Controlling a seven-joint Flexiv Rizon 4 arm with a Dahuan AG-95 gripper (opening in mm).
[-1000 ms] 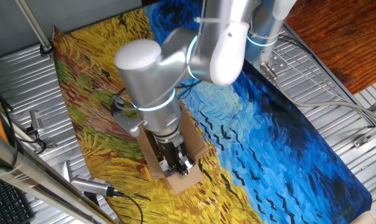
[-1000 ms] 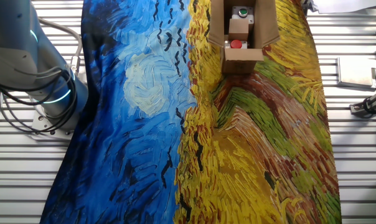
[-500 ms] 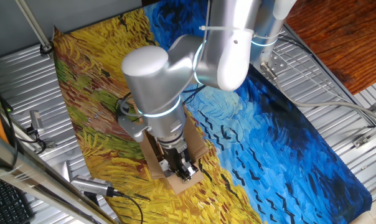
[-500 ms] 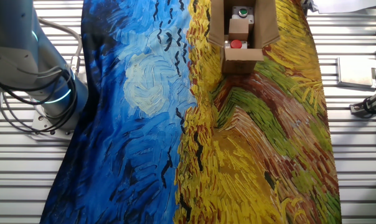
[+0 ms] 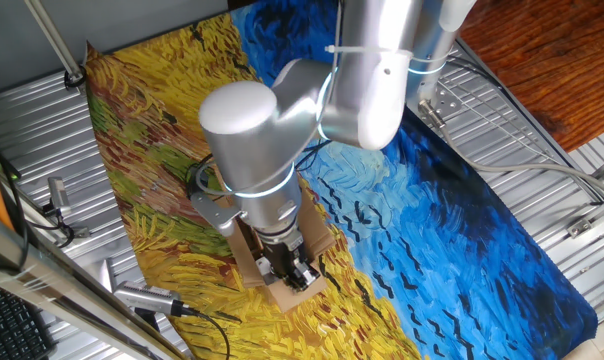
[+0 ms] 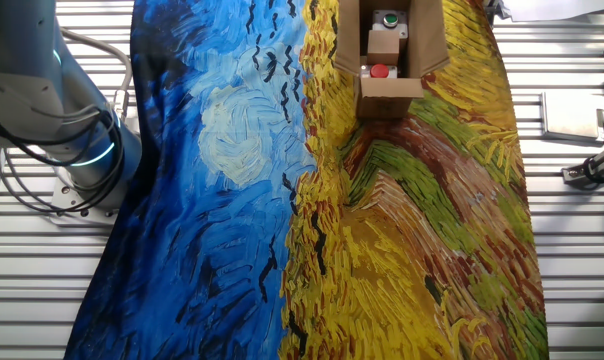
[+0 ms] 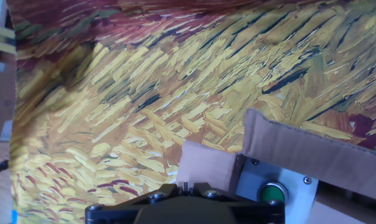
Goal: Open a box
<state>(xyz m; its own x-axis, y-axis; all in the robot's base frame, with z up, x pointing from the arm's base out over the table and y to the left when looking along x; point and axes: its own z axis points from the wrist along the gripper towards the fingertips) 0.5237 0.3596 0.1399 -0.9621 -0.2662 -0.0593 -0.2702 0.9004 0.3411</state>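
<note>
Inside, the open box (image 6: 390, 48) holds 2 buttons; gripper (image 5: 293, 268) jaws closed.

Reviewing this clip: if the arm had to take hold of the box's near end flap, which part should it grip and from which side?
Probably the free outer edge of the end flap, approached from above with one finger on each face. In the other fixed view it lies folded outward from the box, just past the red button, so that edge is exposed. The gripper is closed.
</note>
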